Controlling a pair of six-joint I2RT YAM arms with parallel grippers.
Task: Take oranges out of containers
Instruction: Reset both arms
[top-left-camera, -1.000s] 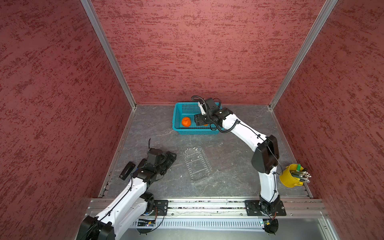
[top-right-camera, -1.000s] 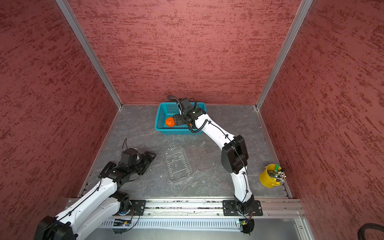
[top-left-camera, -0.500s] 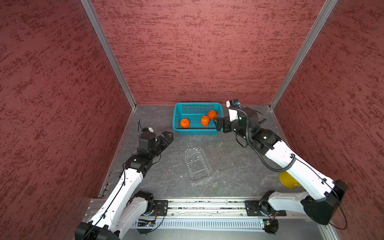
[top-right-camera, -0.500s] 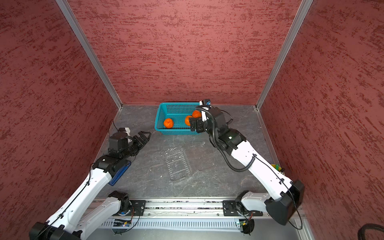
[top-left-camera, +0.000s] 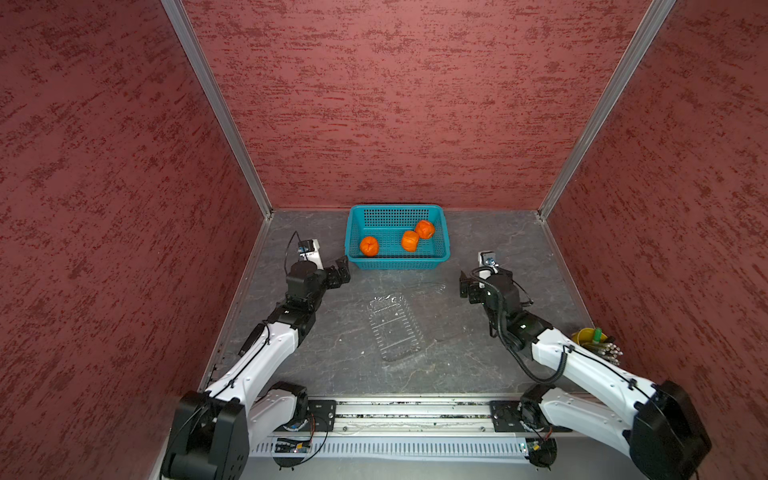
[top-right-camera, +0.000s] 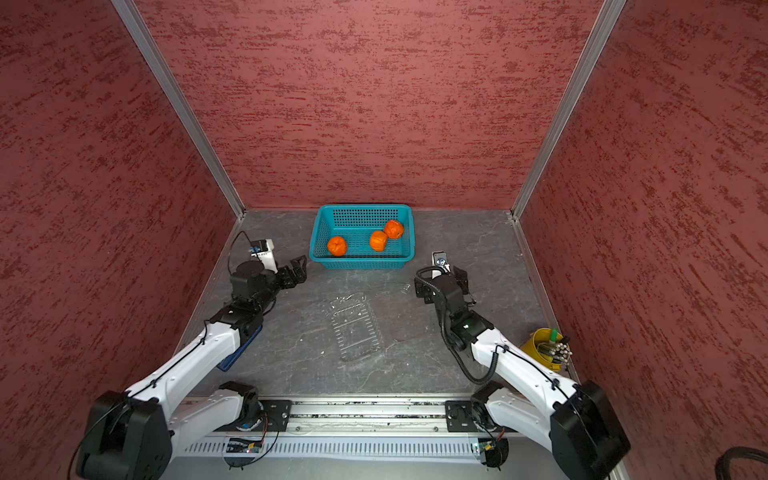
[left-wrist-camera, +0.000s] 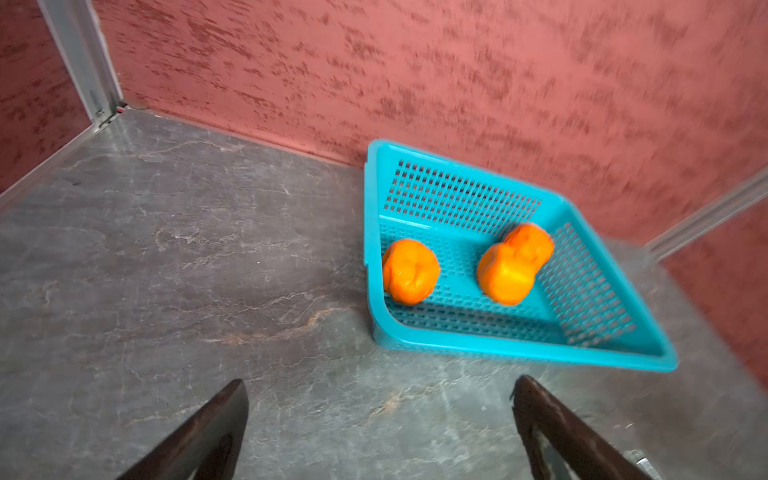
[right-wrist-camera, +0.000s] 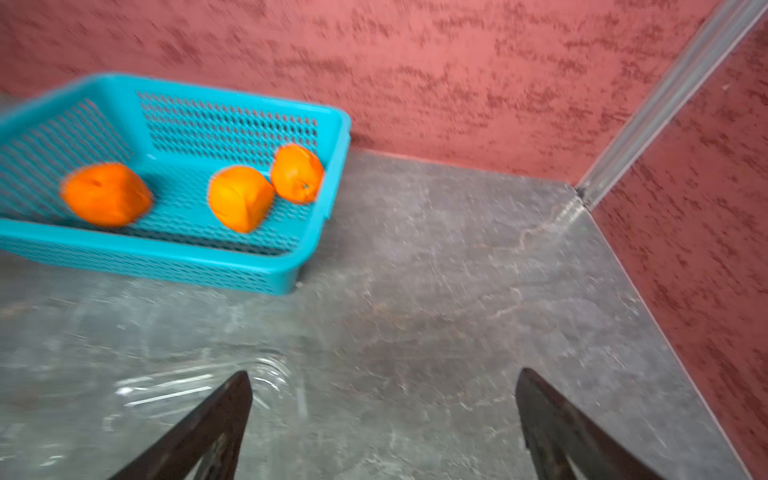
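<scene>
All three oranges (top-left-camera: 410, 240) are sitting in the teal basket (top-left-camera: 397, 262), not in the clear tray (top-left-camera: 395, 326). Two touch each other toward the basket's right end and one sits alone near its left end.

Quick count: three oranges, one basket, one clear tray, one yellow bucket (top-left-camera: 584, 337) of pens, two arms.

The tray lies flat in front of the basket, well apart from it. The bucket is way off to the basket's right and forward, by the side wall. Everything's on a gray stone-look floor (top-left-camera: 490, 232), boxed in by three red textured walls (top-left-camera: 395, 104), and the basket is up against the back one.

The left gripper (left-wrist-camera: 380, 384) hangs just off the basket's front-left corner, jaws spread wide, holding nothing. The right gripper (right-wrist-camera: 384, 374) is off the front-right corner, a bit farther out, also spread wide and holding nothing.

A second ago the right one was down over the basket and only one orange showed. Now it's backed out, and the left arm has swung closer to the basket. Tray and basket haven't budged.
</scene>
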